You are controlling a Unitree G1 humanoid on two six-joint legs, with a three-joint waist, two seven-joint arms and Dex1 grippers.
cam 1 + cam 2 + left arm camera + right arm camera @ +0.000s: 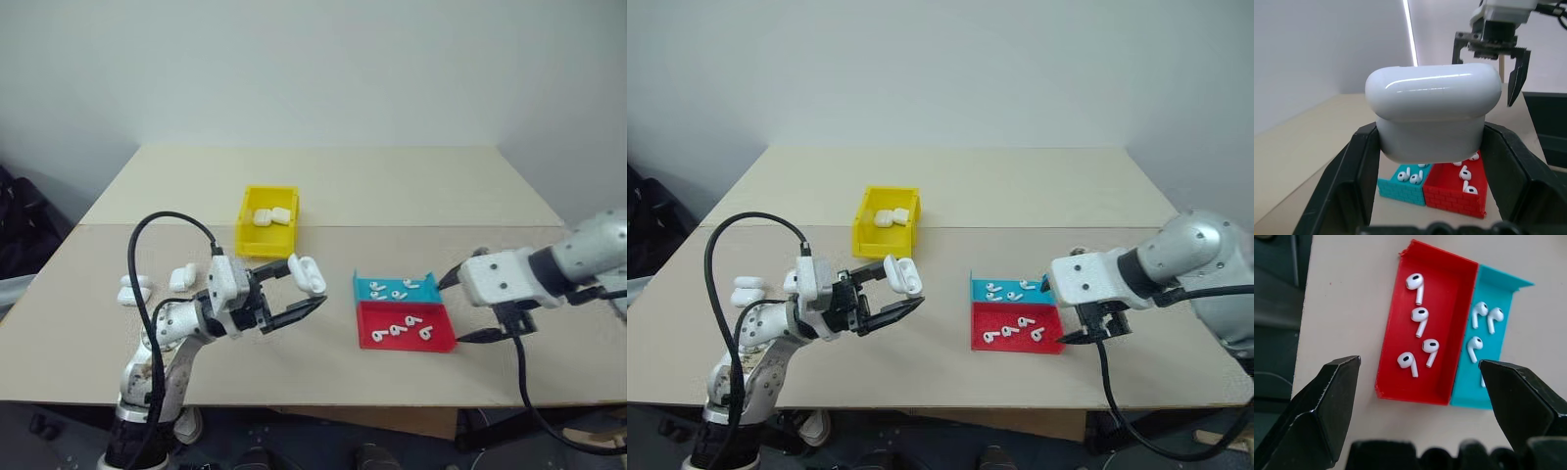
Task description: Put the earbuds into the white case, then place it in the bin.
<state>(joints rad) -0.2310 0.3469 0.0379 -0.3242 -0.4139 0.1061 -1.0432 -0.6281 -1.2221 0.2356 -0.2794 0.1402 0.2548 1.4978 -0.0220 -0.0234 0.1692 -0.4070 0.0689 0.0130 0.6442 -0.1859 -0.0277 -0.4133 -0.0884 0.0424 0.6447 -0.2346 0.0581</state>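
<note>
The left end effector point(294, 292) is clamped on a glossy white case point(307, 274), a rounded pebble with its lid open, held above the pale matte bench point(392, 196) left of the trays. The right end effector point(1420, 382), its 2 black wedge-shaped fingers spread apart and empty, hangs over the shallow red tray point(1400, 333), which holds 4 stemmed earbuds point(1421, 319); the blue tray point(1503, 284) touches it. The yellow bin point(266, 221), farther back, holds 2 cases.
</note>
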